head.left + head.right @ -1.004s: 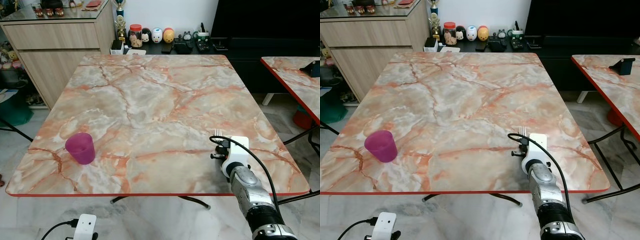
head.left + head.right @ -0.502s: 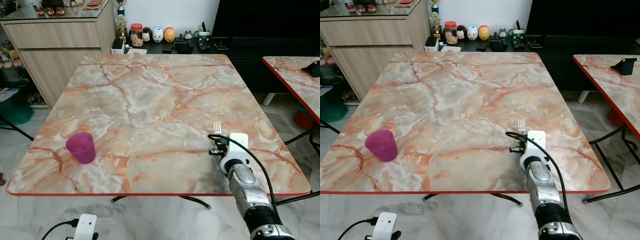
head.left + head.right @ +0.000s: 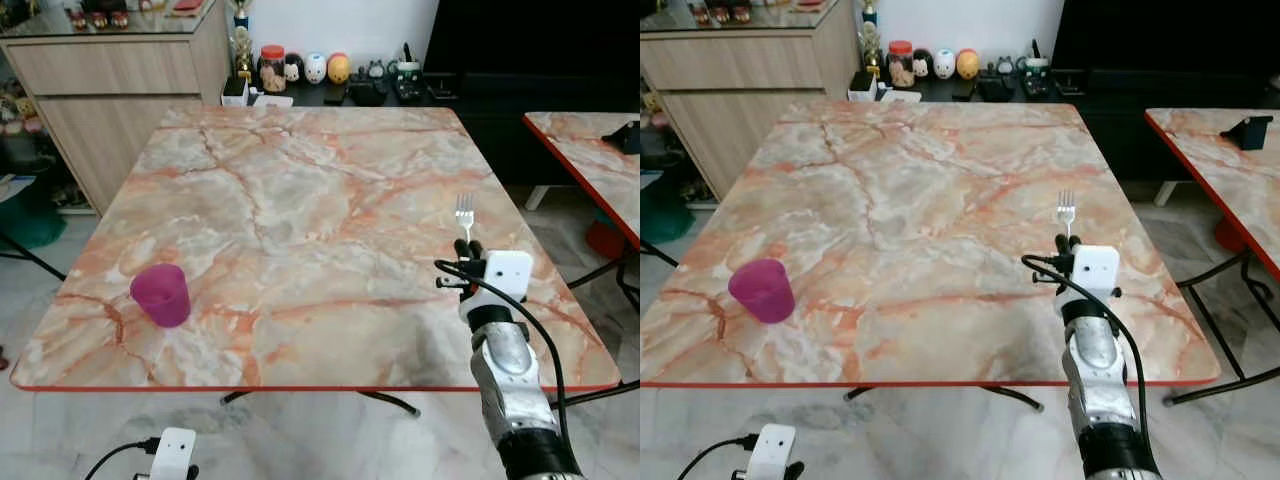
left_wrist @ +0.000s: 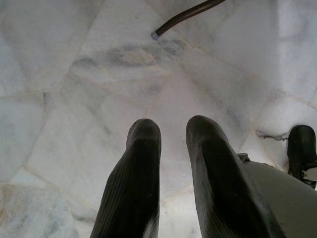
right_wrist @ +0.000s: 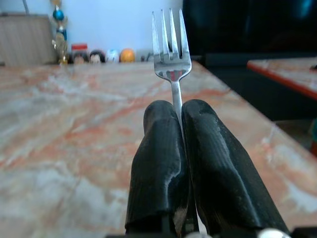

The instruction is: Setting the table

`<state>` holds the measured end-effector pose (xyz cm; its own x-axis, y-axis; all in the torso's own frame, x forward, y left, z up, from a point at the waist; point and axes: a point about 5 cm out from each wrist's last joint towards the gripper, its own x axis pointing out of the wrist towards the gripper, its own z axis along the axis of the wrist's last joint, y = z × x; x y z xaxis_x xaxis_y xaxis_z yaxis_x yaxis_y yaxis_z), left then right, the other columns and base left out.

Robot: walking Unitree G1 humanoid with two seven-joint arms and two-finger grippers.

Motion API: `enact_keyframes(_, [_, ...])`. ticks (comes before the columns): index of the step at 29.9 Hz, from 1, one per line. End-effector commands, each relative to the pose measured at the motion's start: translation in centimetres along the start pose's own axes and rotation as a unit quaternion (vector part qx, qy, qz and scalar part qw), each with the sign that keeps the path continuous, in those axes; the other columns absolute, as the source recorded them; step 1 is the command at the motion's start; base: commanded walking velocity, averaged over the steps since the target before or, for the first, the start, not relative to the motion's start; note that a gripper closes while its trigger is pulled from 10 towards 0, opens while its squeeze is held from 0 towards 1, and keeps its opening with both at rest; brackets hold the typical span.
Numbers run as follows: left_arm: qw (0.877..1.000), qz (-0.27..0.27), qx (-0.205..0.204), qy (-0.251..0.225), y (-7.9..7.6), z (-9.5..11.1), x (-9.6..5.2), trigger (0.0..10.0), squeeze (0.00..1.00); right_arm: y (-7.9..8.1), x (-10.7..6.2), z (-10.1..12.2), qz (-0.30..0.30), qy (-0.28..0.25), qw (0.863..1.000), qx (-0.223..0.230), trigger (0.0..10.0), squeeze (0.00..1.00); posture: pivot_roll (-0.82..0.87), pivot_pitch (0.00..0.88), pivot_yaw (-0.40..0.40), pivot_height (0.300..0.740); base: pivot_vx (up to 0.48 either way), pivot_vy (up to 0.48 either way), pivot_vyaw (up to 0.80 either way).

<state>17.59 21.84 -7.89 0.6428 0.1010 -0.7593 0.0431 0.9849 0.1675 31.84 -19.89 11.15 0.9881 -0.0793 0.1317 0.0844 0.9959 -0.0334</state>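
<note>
The table (image 3: pixel 300 200), topped in orange-veined marble, lies beneath and ahead of the right pincer (image 3: pixel 467 245), which hangs over the slab's right side, inside the near edge. A second table (image 3: pixel 590 170) stands well apart to the pincer's right. A cabinet (image 3: pixel 110 70) and a low shelf of jars and figurines (image 3: pixel 300 70) lie far ahead, beyond the table's far edge. The purple cup (image 3: pixel 161 295) stands upright on the slab far to the left of the pincer, near the front edge.

The fork (image 5: pixel 171 54) is pinched by its handle between the two black fingers (image 5: pixel 158 163), which are pressed together on it; the tines point forward, away from the wrist, over the table.

The left pincer (image 4: pixel 168 144) hangs idle over the floor (image 4: pixel 74 74), its fingers slightly spread and holding nothing.

The step in hand appears to be laying the fork at a place setting. To do it well, the pincer should probably lower until the fork lies nearly flat on the marble before releasing, so the fork does not drop, bounce or skid on the smooth slab. Tines should keep pointing to the far edge, well clear of the right rim.
</note>
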Motion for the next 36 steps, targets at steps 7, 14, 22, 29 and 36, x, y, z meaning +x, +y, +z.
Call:
enact_keyframes(7, [1.000, 0.001, 0.009, 0.017, 0.4, -0.9, -0.2, 10.0, 0.00, 0.0, -0.9, 2.0, 0.013, -0.072, 0.997, -0.029, 10.0, 0.00, 0.05, 0.000, -0.032, 0.731, 0.000, 0.000, 0.00])
enact_keyframes(14, [0.998, 0.028, -0.053, 0.034, 1.2, -1.6, -0.4, 10.0, 0.00, 0.1, -0.9, 2.2, 0.011, -0.081, 0.996, -0.026, 10.0, 0.00, 0.05, 0.000, -0.033, 0.731, 0.000, 0.000, 0.00])
enact_keyframes(22, [0.998, 0.021, -0.046, 0.031, 0.8, -1.4, -0.3, 10.0, 0.00, 0.4, -0.6, 2.5, 0.009, -0.084, 0.996, -0.017, 10.0, 0.00, 0.05, 0.000, -0.035, 0.731, 0.000, -0.098, 0.00])
enact_keyframes(29, [0.998, 0.018, -0.043, 0.031, 0.6, -1.3, -0.3, 10.0, 0.00, 0.3, -0.6, 2.4, 0.008, -0.086, 0.996, -0.011, 10.0, 0.00, 0.04, 0.000, -0.034, 0.731, 0.000, -0.378, 0.00])
enact_keyframes(36, [0.998, 0.016, -0.044, 0.031, 0.5, -1.3, -0.3, 10.0, 0.00, 0.3, -0.6, 2.4, 0.009, -0.085, 0.996, -0.011, 10.0, 0.00, 0.04, 0.000, -0.035, 0.731, 0.000, -0.419, 0.00])
